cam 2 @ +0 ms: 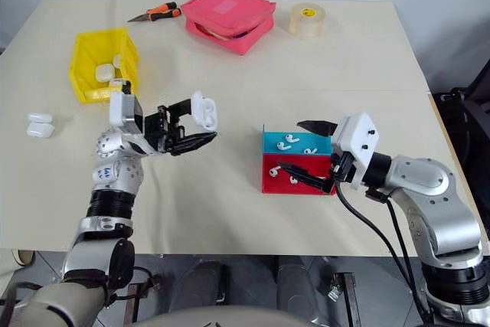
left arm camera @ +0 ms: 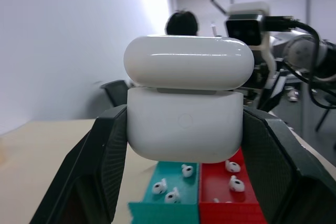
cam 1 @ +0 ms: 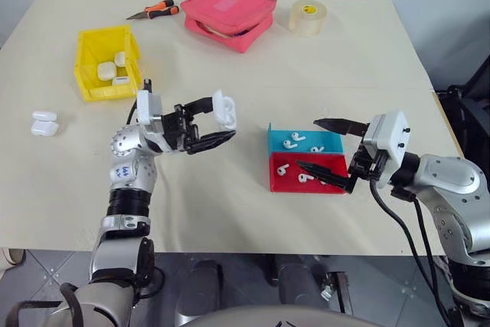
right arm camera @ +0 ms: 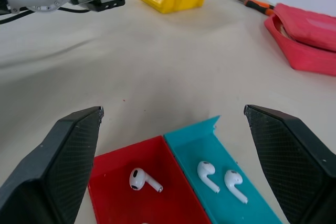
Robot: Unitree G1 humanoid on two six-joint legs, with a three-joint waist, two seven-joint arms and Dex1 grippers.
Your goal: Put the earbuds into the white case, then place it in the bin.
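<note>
White case [cam 1: 224, 109] pinched mid-frame in our left gripper [cam 1: 217, 123]; we lower the spread right gripper [cam 1: 329, 151] over the trays of earbuds.

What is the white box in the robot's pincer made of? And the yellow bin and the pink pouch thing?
The white case, held in the left pincer, looks like hard glossy plastic: light gleams on its smooth rounded lid. The yellow bin seems stiff plastic, with thin straight walls and an even bright colour. The pink pouch looks like soft fabric: matte, with stitched-looking edges, though that is less certain.
</note>
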